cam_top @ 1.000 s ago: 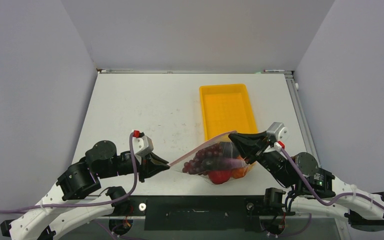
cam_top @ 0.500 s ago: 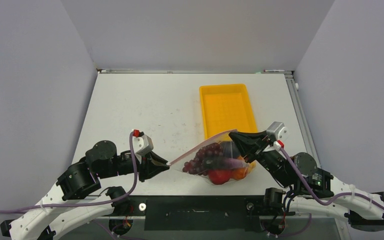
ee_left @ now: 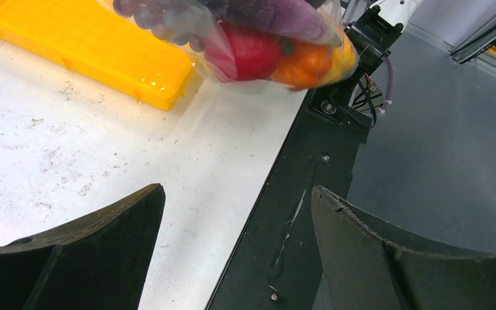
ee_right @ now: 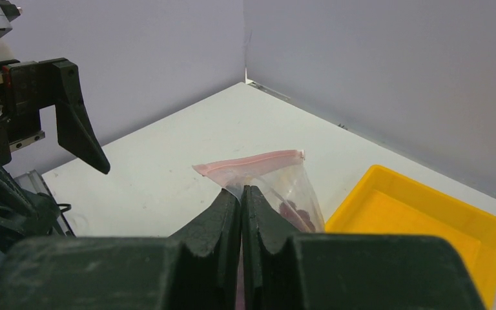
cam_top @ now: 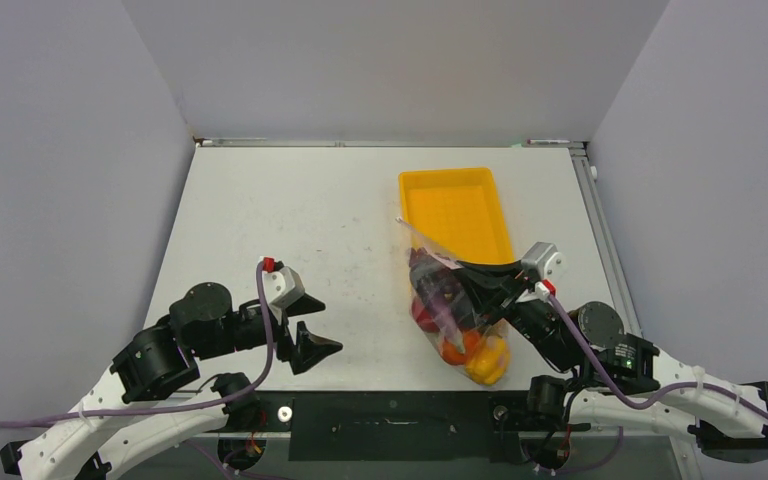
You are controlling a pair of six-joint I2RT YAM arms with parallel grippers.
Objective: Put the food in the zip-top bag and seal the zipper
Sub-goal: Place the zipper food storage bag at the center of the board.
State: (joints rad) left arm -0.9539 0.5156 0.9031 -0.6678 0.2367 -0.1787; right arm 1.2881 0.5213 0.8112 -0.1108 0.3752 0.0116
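Observation:
The zip-top bag (cam_top: 447, 300) hangs from my right gripper (cam_top: 463, 272), whose jaws are shut on the bag just below its pink-red zipper (ee_right: 252, 161). The food is inside: dark grapes (cam_top: 422, 270), a red piece (cam_top: 425, 314), an orange piece (cam_top: 456, 346) and a yellow piece (cam_top: 489, 362). From the left wrist, the bag (ee_left: 252, 35) bulges with the red and orange pieces over the table's near edge. My left gripper (cam_top: 328, 325) stands open and empty to the bag's left, apart from it, with nothing between its fingers (ee_left: 103, 239).
A yellow tray (cam_top: 455, 210) sits just behind the bag at the back right. The black mounting rail (ee_left: 297, 194) runs along the table's near edge under my left gripper. Grey walls close in the table on three sides.
My left gripper has let go of the bag's zipper end and opened wide. The bag swung right and now dangles from the right gripper alone, its food slumped toward the near edge.

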